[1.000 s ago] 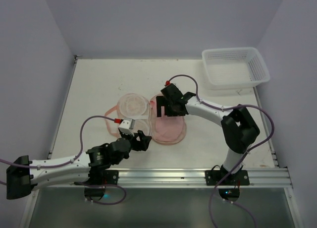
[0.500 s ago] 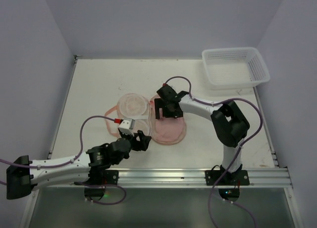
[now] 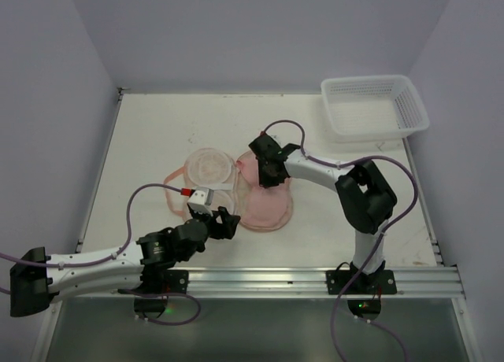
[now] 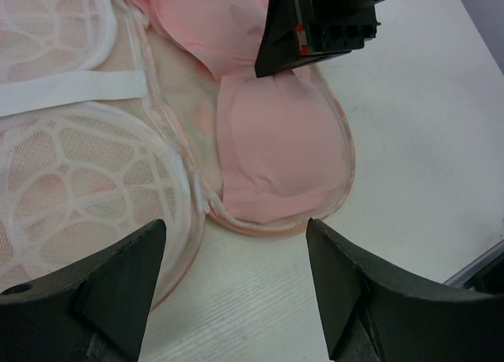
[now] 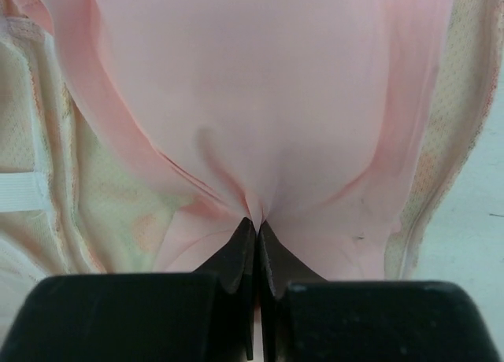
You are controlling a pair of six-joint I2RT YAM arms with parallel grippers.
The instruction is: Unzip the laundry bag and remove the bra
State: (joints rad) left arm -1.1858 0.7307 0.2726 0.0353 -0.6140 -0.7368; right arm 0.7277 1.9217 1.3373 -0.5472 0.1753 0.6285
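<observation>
The laundry bag [image 3: 209, 166] lies unzipped and spread flat, its white mesh half [image 4: 79, 173] to the left. The pale pink bra [image 3: 266, 205] rests in the bag's right half [image 5: 102, 197]. My right gripper [image 3: 264, 173] is down on the bra's far part, and its jaws [image 5: 257, 222] are shut on a pinched fold of the bra [image 5: 252, 86]. My left gripper [image 4: 235, 236] hovers open just in front of the bag's near edge, nothing between its fingers. The left wrist view shows the bra cup [image 4: 276, 142] and the right gripper [image 4: 315, 24] above it.
A white plastic lattice basket [image 3: 374, 106] stands at the table's far right corner. A purple cable [image 3: 150, 190] loops from the left arm beside the bag. The metal rail [image 3: 315, 279] runs along the near edge.
The right gripper lowered a little onto the bra, then closed from wide open onto a fold of its fabric. The left arm has stayed still.
</observation>
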